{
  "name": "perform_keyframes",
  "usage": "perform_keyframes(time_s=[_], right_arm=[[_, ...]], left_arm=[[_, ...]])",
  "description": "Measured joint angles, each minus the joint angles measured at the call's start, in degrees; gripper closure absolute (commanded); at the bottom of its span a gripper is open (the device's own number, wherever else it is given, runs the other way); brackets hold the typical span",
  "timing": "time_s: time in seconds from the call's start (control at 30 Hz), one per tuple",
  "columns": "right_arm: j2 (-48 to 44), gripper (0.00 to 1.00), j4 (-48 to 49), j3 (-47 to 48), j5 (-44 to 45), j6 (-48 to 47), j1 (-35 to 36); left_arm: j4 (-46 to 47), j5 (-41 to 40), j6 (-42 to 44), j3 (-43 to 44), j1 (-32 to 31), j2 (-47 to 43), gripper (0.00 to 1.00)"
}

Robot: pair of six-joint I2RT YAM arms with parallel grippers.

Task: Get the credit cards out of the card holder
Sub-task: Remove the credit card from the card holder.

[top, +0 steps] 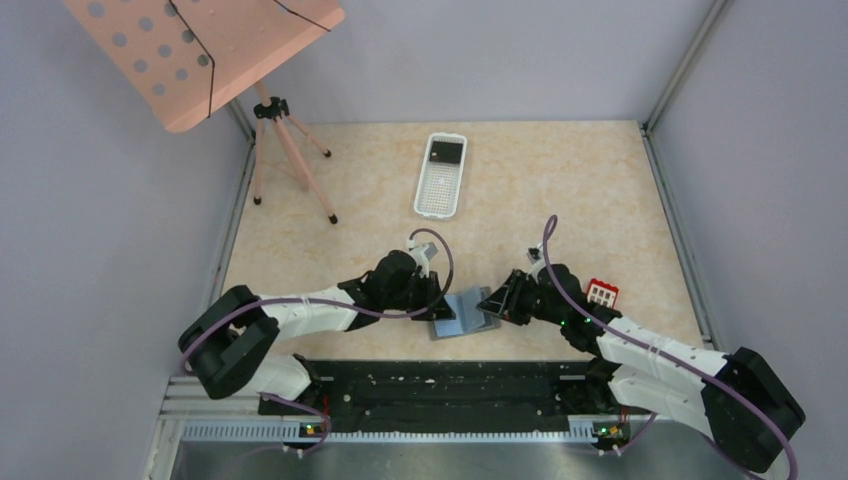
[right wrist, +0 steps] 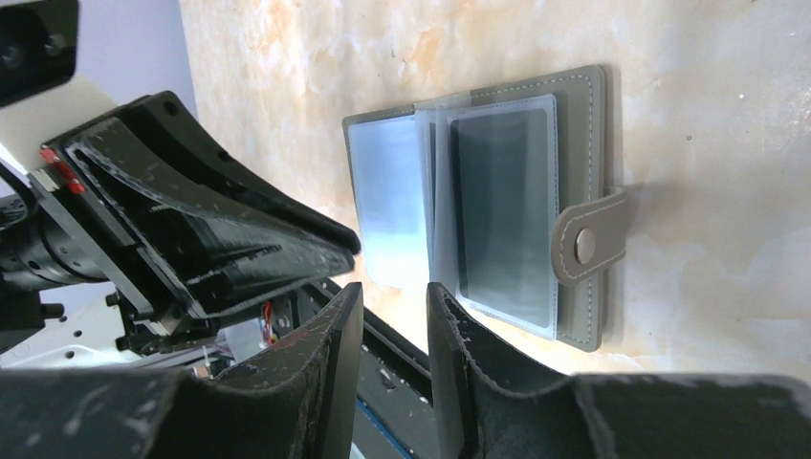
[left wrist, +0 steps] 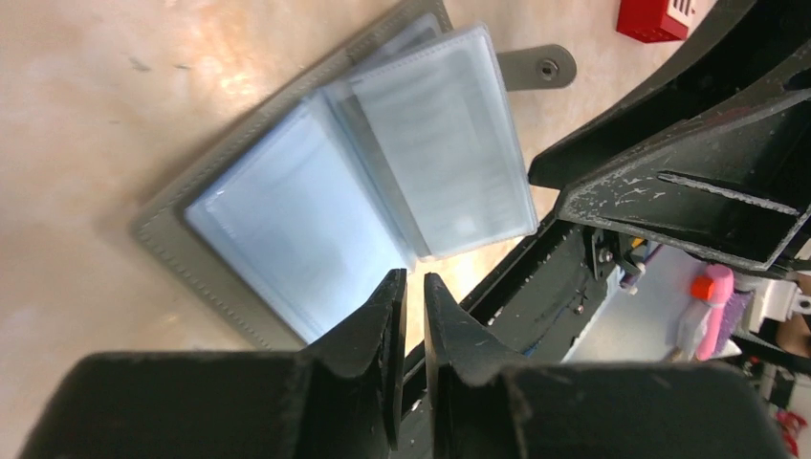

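The grey card holder (top: 462, 316) lies open near the table's front edge, between my two grippers. Its clear blue-grey sleeves fan up in the left wrist view (left wrist: 383, 182). In the right wrist view (right wrist: 574, 143) one sleeve holds a dark rectangle (right wrist: 502, 206) and the other side looks pale bluish-white (right wrist: 387, 201); I cannot tell if that is a card. A red block with white squares (top: 601, 293) lies on the table right of my right arm. My left gripper (left wrist: 414, 282) is shut and empty at the holder's edge. My right gripper (right wrist: 392, 292) is slightly open and empty beside the holder.
A white perforated basket (top: 440, 190) with a dark item inside (top: 445, 152) stands at the back middle. A pink tripod stand (top: 285, 150) is at the back left. The black base rail (top: 440, 385) runs along the near edge.
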Motion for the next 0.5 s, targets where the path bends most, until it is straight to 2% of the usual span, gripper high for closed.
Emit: perform_keyframes(time_s=[0.27, 0.5], right_arm=[[2.45, 0.68, 0.42, 0.00, -0.04, -0.04, 0.42], [4.17, 0.68, 1.42, 0.00, 0.00, -0.09, 1.01]], left_arm=[[-7.19, -5.77, 1.66, 0.02, 0.70, -2.08, 0.82], [-9.27, -8.87, 3.34, 0.02, 0.92, -1.81, 0.81]])
